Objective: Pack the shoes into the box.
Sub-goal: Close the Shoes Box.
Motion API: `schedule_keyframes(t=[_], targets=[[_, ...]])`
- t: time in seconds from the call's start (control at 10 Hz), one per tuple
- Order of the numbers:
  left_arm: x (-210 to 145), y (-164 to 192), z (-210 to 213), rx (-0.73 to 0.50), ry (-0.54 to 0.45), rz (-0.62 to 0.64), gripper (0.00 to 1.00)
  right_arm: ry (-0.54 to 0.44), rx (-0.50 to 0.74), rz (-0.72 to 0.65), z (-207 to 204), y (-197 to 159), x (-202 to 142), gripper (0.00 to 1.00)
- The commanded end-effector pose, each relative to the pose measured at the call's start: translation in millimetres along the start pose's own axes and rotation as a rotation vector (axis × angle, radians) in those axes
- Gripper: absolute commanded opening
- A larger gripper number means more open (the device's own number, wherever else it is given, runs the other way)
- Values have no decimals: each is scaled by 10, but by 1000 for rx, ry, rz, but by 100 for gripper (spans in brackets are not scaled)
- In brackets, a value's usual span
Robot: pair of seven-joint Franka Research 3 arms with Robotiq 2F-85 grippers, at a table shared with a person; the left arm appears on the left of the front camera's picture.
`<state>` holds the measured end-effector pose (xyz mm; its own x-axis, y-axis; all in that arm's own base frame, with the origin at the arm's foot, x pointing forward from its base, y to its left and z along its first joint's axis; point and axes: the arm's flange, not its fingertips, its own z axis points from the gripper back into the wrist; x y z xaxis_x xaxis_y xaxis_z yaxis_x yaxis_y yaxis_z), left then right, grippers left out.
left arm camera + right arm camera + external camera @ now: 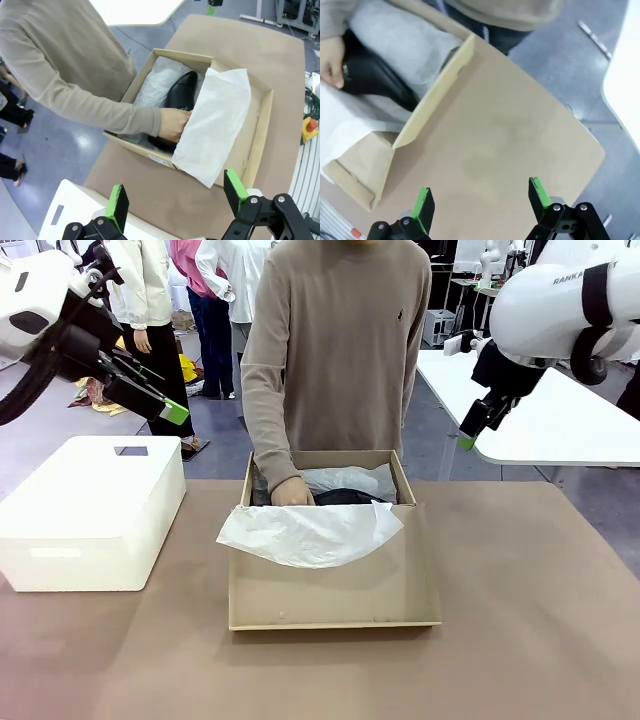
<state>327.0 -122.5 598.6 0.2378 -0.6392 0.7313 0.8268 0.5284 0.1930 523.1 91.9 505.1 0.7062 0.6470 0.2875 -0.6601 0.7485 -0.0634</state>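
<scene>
Front view: the cardboard shoebox [330, 590] is set mid-table. Left wrist view: a black shoe [181, 90] is held inside it by the person's hand [174, 125], so packing is judged underway; the left gripper [175, 197] is spread wide, empty. Right wrist view: the right gripper [480, 197] is likewise spread; folding the tissue [395, 35] over is probably called for next.

Bright even overhead light, soft shadows; wrist views wide-angle distorted, slightly soft.

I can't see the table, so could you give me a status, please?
Left claw and right claw open, raised. Person's hand on black shoe inside box. Tissue paper draped over box edge.
</scene>
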Motion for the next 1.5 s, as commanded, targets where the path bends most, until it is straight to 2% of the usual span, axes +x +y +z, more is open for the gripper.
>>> schedule_keyframes(t=[0.0,0.1,0.6,0.9,1.1,1.2,1.4], targets=[[-9,2,5,-9,-7,1,100,21,73,33,-18,-22,-50,100],[-9,2,5,-9,-7,1,100,0,0,0,0,0,0,100],[-9,2,5,-9,-7,1,100,1,27,23,-23,-6,-13,100],[-9,2,5,-9,-7,1,100,-28,184,322,-130,-158,-169,100],[-9,2,5,-9,-7,1,100,-44,199,538,-209,-263,-314,100],[-9,2,5,-9,-7,1,100,-53,243,628,-232,-315,-382,81],[-9,2,5,-9,-7,1,100,-74,288,723,-284,-398,-450,42]])
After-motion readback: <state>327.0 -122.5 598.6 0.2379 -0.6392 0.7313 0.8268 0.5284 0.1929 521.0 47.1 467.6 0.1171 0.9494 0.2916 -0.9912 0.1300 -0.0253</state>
